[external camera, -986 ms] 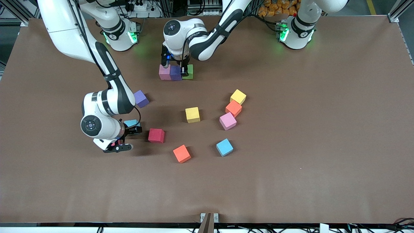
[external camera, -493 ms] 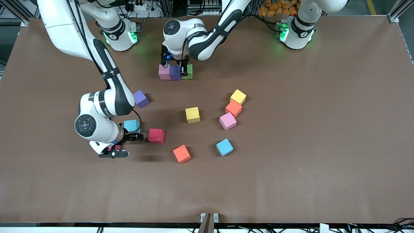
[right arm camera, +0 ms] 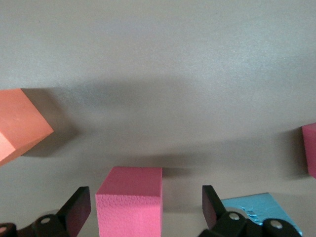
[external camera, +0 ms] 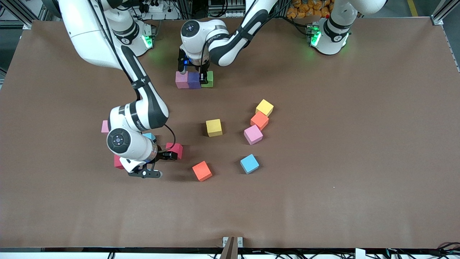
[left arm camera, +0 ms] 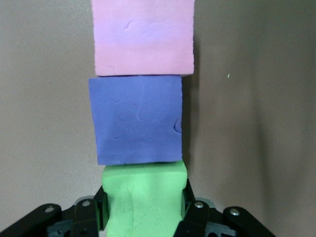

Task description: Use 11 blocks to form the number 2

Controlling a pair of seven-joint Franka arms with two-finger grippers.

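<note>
Covering the table, a brown mat is seen.
A green block is gripped by the left claw beside purple; the right claw, spread open, seemingly straddles a red block.

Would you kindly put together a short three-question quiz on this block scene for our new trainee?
1. True or false: the left end effector is shut on the green block.
2. Which block sits between the open fingers of the right end effector? A) red block B) yellow block C) purple block
3. Fill in: the row of three runs pink block, ____ block, green block.

Key: 1 true; 2 A, the red block; 3 purple, the purple block.
</note>
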